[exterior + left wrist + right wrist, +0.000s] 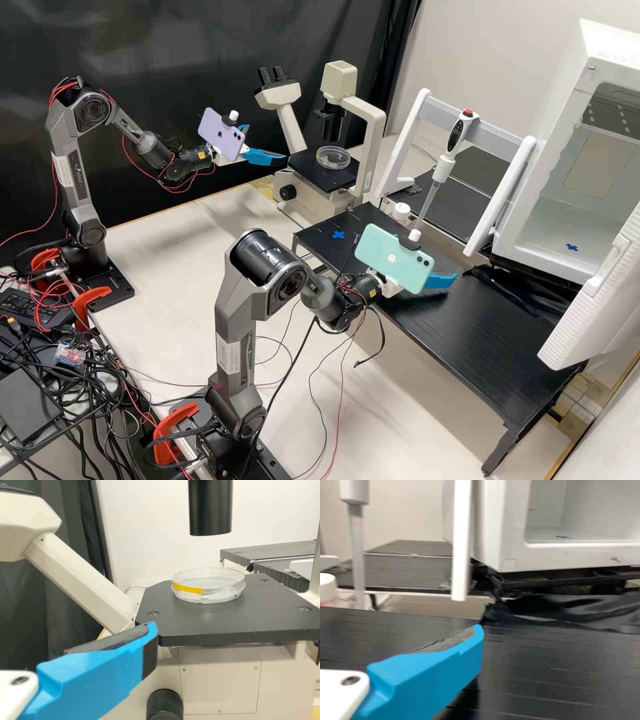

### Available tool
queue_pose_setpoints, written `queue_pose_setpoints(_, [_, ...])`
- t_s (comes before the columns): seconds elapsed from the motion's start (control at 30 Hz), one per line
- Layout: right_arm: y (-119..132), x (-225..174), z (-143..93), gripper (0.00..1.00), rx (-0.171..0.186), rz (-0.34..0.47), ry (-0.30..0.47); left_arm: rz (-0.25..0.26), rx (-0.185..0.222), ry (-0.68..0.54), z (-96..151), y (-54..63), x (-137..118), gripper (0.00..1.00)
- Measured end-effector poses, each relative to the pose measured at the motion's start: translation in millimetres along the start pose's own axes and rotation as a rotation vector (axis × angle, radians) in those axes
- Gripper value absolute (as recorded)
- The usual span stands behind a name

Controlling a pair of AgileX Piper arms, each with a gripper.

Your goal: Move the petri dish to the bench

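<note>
Notably, yellow-striped petri dish (208, 586), left wrist view

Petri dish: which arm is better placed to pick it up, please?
Left, I think: the left arm ends close to the microscope stage holding the dish, while the right arm ends over the black bench.

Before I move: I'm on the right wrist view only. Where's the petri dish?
Observer: The petri dish sits on the microscope's black stage, with a yellow strip on its side wall.
Operator: Left end effector holding it?
Observer: No. The left end effector is near a corner of the stage, apart from the dish. Can't tell whether it touches the stage.
</note>
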Motion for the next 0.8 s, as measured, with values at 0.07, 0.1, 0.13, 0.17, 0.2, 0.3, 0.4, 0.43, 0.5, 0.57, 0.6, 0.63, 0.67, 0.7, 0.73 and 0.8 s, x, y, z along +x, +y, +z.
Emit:
queue_pose_setpoints(0.07, [-2, -3, -8, 1.0, -0.005, -0.016, 0.037, 0.0, 0.0, 0.0, 0, 0.0, 0, 1.0])
queue_pose_setpoints(0.1, [-4, -5, -10, 1.0, -0.007, -0.021, 0.046, 0.0, 0.0, 0.0, 0, 0.0, 0, 1.0])
queue_pose_setpoints(0.13, [-6, -7, -16, 1.0, -0.013, -0.033, 0.076, 0.0, 0.0, 0.0, 0, 0.0, 0, 1.0])
queue_pose_setpoints(0.17, [-9, -10, -22, 1.0, -0.019, -0.042, 0.112, 0.0, 0.0, 0.0, 0, 0.0, 0, 1.0])
queue_pose_setpoints(0.2, [-10, -11, -25, 1.0, -0.023, -0.046, 0.129, 0.0, 0.0, 0.0, 0, 0.0, 0, 1.0])
queue_pose_setpoints(0.3, [-15, -16, -41, 1.0, -0.045, -0.066, 0.21, 0.0, 0.0, 0.0, 0, 0.0, 0, 1.0])
queue_pose_setpoints(0.4, [-19, -21, -54, 1.0, -0.048, -0.074, 0.272, 0.0, 0.0, 0.0, 0, 0.0, 0, 1.0])
queue_pose_setpoints(0.43, [-21, -22, -59, 1.0, -0.047, -0.082, 0.294, 0.0, 0.0, 0.0, 0, 0.0, 0, 1.0])
queue_pose_setpoints(0.5, [-27, -25, -69, 1.0, -0.059, -0.097, 0.339, 0.0, 0.0, 0.0, 0, 0.0, 0, 1.0])
queue_pose_setpoints(0.57, [-32, -26, -78, 1.0, -0.082, -0.109, 0.379, 0.0, 0.0, 0.0, 0, 0.0, 0, 1.0])
queue_pose_setpoints(0.6, [-35, -27, -84, 1.0, -0.094, -0.118, 0.404, 0.0, 0.0, 0.0, 0, 0.0, 0, 1.0])
queue_pose_setpoints(0.63, [-38, -27, -91, 1.0, -0.106, -0.129, 0.434, 0.0, 0.0, 0.0, 0, 0.0, 0, 1.0])
queue_pose_setpoints(0.67, [-40, -28, -96, 1.0, -0.113, -0.135, 0.456, 0.0, 0.0, 0.0, 0, 0.0, 0, 1.0])
queue_pose_setpoints(0.7, [-42, -28, -101, 1.0, -0.122, -0.137, 0.473, 0.0, 0.0, 0.0, 0, 0.0, 0, 1.0])
queue_pose_setpoints(0.73, [-45, -27, -108, 1.0, -0.128, -0.141, 0.497, 0.0, 0.0, 0.0, 0, 0.0, 0, 1.0])
queue_pose_setpoints(0.8, [-49, -25, -116, 1.0, -0.131, -0.147, 0.525, 0.0, 0.0, 0.0, 0, 0.0, 0, 1.0])
